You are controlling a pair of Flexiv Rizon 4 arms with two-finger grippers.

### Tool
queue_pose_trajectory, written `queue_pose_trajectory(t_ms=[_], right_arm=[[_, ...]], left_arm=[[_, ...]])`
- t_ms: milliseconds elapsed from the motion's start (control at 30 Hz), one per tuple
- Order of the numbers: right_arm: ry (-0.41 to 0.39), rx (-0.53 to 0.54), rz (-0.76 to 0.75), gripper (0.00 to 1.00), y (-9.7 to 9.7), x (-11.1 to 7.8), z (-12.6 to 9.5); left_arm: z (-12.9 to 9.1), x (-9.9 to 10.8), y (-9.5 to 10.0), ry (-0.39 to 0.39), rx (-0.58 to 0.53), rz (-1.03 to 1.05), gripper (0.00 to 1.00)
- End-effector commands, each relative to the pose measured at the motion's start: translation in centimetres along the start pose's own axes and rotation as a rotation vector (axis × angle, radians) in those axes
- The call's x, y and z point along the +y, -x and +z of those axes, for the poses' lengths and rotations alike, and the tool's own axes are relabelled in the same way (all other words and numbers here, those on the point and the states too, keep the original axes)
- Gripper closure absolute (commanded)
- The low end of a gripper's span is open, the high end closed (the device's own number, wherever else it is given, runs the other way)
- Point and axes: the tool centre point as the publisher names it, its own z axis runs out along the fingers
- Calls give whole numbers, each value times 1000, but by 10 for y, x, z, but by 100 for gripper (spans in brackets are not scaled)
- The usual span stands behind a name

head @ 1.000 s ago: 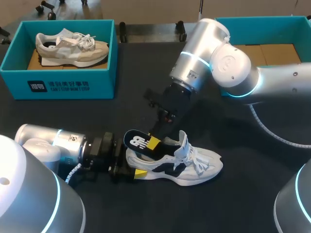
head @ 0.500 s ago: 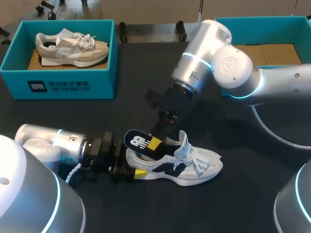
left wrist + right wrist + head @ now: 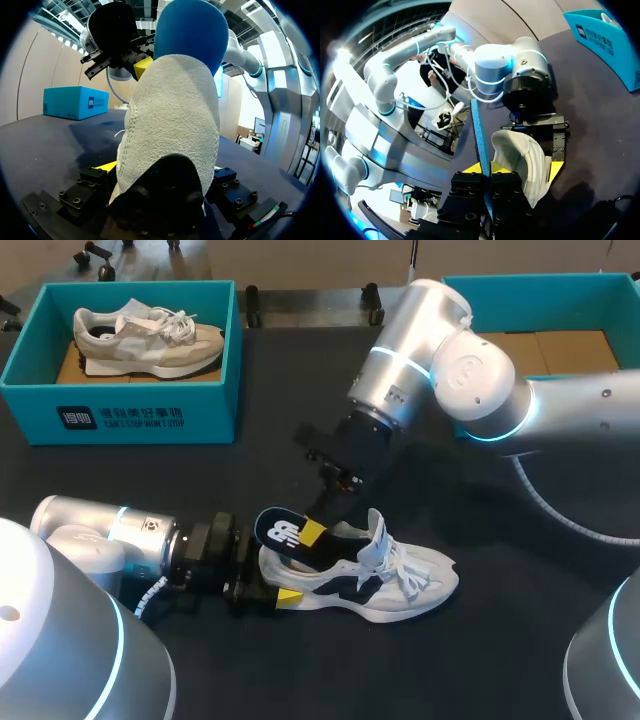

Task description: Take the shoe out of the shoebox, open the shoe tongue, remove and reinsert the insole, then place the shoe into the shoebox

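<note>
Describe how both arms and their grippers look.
The left arm and right arm have rounded silver-white housings with glowing cyan rings at the joints, and a pale ribbed cable runs beside each. The left gripper and right gripper are blocky black units with bolted fingers ending in bright yellow tips.

A robotics lab: the silver left arm [image 3: 100,540] and right arm [image 3: 470,370], ringed with blue light at the joints, share a dark bench [image 3: 270,380] with a teal shoebox [image 3: 130,418] and a second shoebox [image 3: 530,285].

2 silver arms [image 3: 440,350], cyan rings [image 3: 400,358], yellow fingertips [image 3: 313,533].
</note>
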Motion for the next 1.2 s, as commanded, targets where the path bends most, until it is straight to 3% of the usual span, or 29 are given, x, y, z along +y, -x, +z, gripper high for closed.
queue_pose_trajectory(t_ms=[33,200,700,867,967,1067,1167,1200], right_arm=[[-21,-20,-18,100,-7,16,-4],[-80,-56,-49,100,-19,46,-7],[-70,-49,-57,100,-17,48,-7],[-60,3,12,100,-10,76,-6],[-59,9,9,100,-20,95,-14],[-23,-11,-2,100,-38,108,-27],[148,10,10,100,-56,115,-44],[148,10,10,100,-56,115,-44]], left_arm=[[1,2,1,2,-2,-1,100],[1,2,1,2,-2,-1,100],[1,2,1,2,-2,-1,100],[1,2,1,2,-2,-1,100],[1,2,1,2,-2,-1,100],[1,2,1,2,-2,-1,100],[1,2,1,2,-2,-1,100],[1,2,1,2,-2,-1,100]])
